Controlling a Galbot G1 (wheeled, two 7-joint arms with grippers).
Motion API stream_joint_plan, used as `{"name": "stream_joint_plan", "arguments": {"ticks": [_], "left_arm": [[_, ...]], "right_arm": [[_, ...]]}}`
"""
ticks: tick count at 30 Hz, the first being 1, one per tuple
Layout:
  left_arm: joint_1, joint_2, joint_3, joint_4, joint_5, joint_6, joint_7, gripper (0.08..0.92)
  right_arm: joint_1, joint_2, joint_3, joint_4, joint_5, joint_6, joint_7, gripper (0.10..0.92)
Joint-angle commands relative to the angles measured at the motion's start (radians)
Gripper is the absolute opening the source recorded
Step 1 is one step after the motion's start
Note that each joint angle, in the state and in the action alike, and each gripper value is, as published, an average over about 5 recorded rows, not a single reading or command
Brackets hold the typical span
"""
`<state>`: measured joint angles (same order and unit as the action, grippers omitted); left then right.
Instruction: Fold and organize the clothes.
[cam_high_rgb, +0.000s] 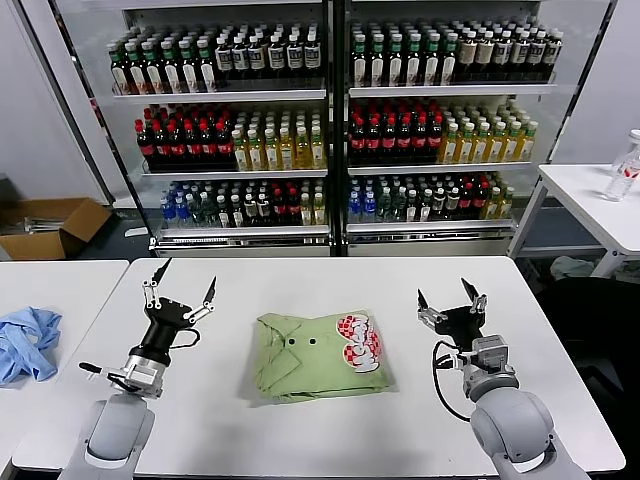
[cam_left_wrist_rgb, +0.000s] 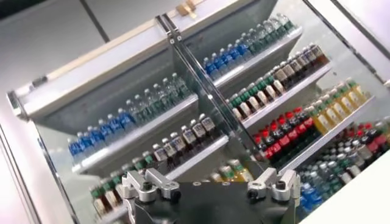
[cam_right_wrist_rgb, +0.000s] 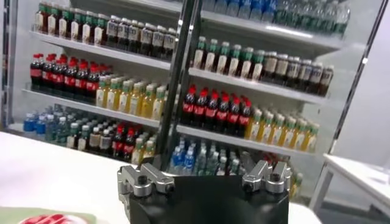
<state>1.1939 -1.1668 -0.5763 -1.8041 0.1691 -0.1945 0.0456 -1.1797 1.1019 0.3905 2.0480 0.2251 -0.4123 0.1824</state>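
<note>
The light green shirt (cam_high_rgb: 318, 355) lies folded into a compact rectangle at the middle of the white table (cam_high_rgb: 330, 430), with small dark buttons and the red-and-white print patch (cam_high_rgb: 358, 342) facing up. My left gripper (cam_high_rgb: 183, 283) is raised to the shirt's left, pointing forward, fingers spread open and empty. My right gripper (cam_high_rgb: 449, 294) is raised to the shirt's right, also pointing forward, open and empty. A corner of the shirt and patch (cam_right_wrist_rgb: 42, 217) shows in the right wrist view. Both wrist views look at the drinks shelves.
A light blue garment (cam_high_rgb: 25, 342) lies on a second table at the left. Drink coolers (cam_high_rgb: 330, 120) full of bottles stand behind the table. A side table with a water bottle (cam_high_rgb: 624, 168) stands at the right. A cardboard box (cam_high_rgb: 50, 225) sits on the floor at the left.
</note>
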Motion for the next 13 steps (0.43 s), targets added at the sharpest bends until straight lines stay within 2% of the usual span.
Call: {"name": "stream_joint_plan", "arguments": {"ticks": [1, 4, 13], "left_arm": [[-0.045, -0.004, 0.001, 0.000, -0.207, 0.132, 0.025, 0.823], [-0.025, 0.004, -0.012, -0.028, -0.267, 0.213, 0.026, 0.823], [0.006, 0.026, -0.036, -0.064, -0.307, 0.243, 0.068, 0.823]], "right_arm": [[0.013, -0.006, 0.018, -0.076, -0.122, 0.120, -0.026, 0.823], [0.022, -0.011, 0.004, -0.087, -0.121, 0.133, -0.016, 0.823], [0.053, -0.001, -0.044, -0.114, -0.116, 0.113, 0.014, 0.823]]}}
